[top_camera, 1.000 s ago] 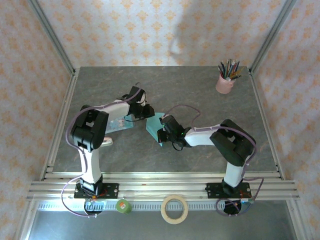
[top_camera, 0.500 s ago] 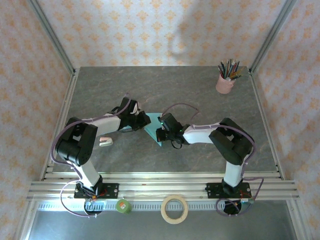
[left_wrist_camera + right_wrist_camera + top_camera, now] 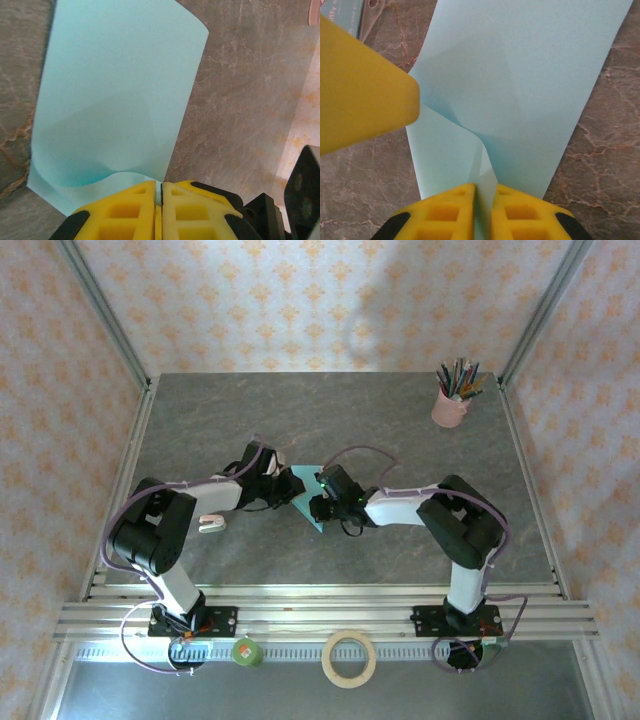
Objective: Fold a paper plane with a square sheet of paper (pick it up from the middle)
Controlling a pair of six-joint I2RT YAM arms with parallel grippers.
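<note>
The square sheet of paper (image 3: 303,484) is light turquoise and lies bowed on the grey table between my two grippers. My left gripper (image 3: 284,487) is shut on one edge of the sheet (image 3: 120,90), its yellow fingertips (image 3: 145,192) pressed together with the paper's edge in the seam. My right gripper (image 3: 484,192) is shut on a pinched-up ridge of the sheet (image 3: 530,75) from the opposite side. In the top view the right gripper (image 3: 315,506) sits close to the left one. A yellow finger (image 3: 360,85) of the left gripper shows at the left of the right wrist view.
A pink cup of pencils (image 3: 449,405) stands at the back right. A small pink and white object (image 3: 211,524) lies right of the left arm's elbow. A tape roll (image 3: 349,658) and a green item (image 3: 246,651) rest on the front rail. A pale blue printed card (image 3: 340,12) lies beyond the sheet.
The left arm has risen slightly and reached right, and its gripper now holds the sheet's edge. The right gripper has stayed nearly still with the paper.
</note>
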